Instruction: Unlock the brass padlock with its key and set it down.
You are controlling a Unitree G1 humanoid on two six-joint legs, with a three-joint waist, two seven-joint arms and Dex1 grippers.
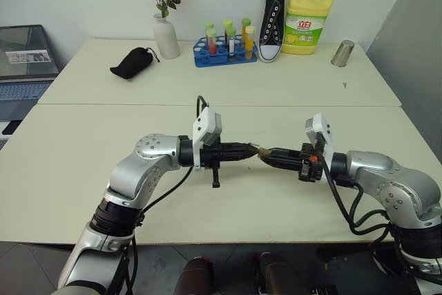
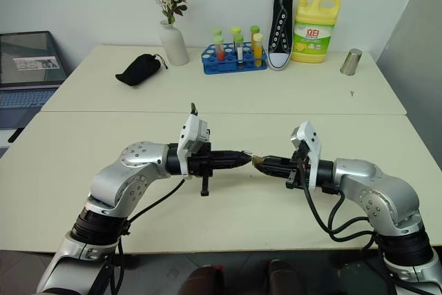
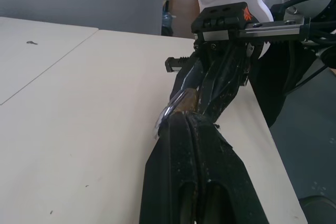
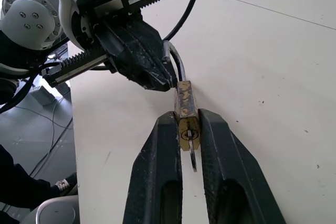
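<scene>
The brass padlock [image 4: 185,100] hangs in the air above the near table [image 1: 83,170], between my two grippers. My right gripper [image 4: 187,121] is shut on its gold body from both sides. A thin silver piece, apparently the key [image 4: 193,160], sticks out of the keyhole end between the right fingers. My left gripper [image 4: 157,77] points at the right one and is shut on nothing, beside the silver shackle [image 4: 175,59]. In the left eye view the two gripper tips meet at the padlock [image 1: 260,151]. The left wrist view shows the shackle [image 3: 169,109] at my shut left fingertips.
On the far table stand a white vase of flowers [image 1: 166,36], a black pouch [image 1: 131,63], a blue rack of tubes [image 1: 224,50], a black sneaker [image 1: 273,15], a yellow detergent bottle [image 1: 307,22] and a metal cup [image 1: 342,53]. A laptop [image 1: 24,67] sits at the left.
</scene>
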